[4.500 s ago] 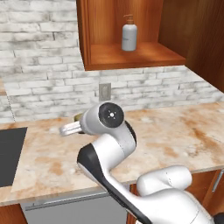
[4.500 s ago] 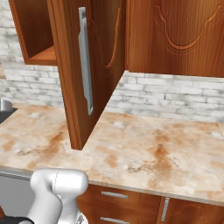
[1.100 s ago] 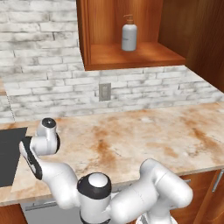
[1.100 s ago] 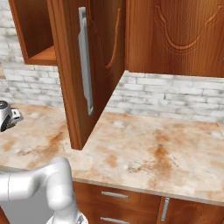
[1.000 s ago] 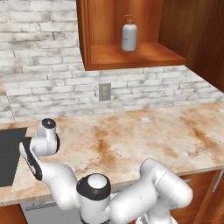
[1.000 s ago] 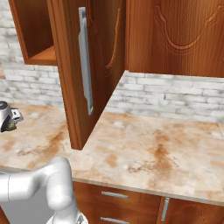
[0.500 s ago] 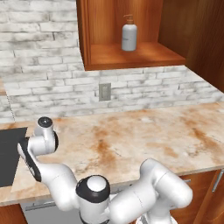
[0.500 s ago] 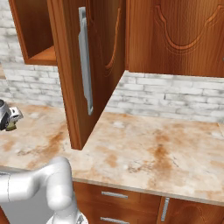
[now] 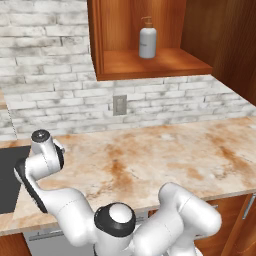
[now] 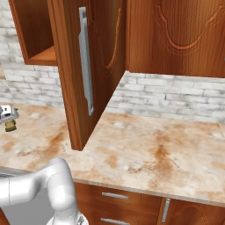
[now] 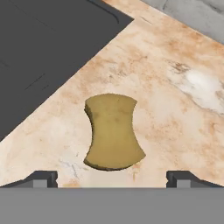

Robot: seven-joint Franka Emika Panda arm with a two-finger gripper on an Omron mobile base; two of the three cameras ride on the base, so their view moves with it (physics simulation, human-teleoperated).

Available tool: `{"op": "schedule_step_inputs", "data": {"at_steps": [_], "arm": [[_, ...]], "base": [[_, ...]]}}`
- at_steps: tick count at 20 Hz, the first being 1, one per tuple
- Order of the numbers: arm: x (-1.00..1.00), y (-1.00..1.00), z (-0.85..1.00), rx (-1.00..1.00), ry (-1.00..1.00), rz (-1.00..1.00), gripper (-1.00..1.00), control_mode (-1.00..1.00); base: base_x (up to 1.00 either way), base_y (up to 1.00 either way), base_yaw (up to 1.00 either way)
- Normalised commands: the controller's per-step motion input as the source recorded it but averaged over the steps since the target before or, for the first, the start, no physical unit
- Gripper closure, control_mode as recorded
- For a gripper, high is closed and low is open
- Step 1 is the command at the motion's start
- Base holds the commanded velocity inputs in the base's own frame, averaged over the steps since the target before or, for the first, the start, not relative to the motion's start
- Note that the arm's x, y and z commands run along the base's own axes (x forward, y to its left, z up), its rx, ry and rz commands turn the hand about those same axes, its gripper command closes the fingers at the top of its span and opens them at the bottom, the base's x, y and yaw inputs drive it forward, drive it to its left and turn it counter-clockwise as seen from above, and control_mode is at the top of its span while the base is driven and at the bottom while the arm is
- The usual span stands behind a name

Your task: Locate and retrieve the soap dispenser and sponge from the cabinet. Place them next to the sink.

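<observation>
The sponge [image 11: 113, 132] lies below the spread fingers [image 11: 43, 178], untouched.

A pale soap dispenser [image 9: 147, 43] stands upright on the shelf of an open reddish-brown cabinet [image 9: 150, 62] above a white brick wall. Below, a marbled tan counter [image 9: 165, 150] — a dark sink [image 9: 9, 175] at its left edge — has the folded white robot arm [image 9: 50, 175] reaching over it.
</observation>
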Motion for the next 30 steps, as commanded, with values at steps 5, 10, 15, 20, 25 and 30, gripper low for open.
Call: {"op": "schedule_step_inputs", "data": {"at_steps": [5, 10, 15, 20, 25, 30], "arm": [[-0.36, -0.44, 0.15, -0.04, 0.00, -0.21, -1.00, -1.00], [-0.03, -0.56, 0.08, -0.08, 0.02, -0.25, -1.00, -1.00], [-0.09, -0.64, 0.24, -0.03, 0.01, -0.23, -1.00, -1.00], [-0.50, -0.74, 0.12, 0.10, -0.03, -0.07, -1.00, -1.00], [-0.55, -0.88, 0.05, 0.14, -0.07, 0.00, -1.00, -1.00], [-0.34, -0.79, 0.35, 0.16, -0.04, 0.04, -1.00, -1.00]], "base": [[0.00, 0.00, 0.00], [0.00, 0.00, 0.00], [0.00, 0.00, 0.00], [0.00, 0.00, 0.00], [0.00, 0.00, 0.00], [0.00, 0.00, 0.00]]}}
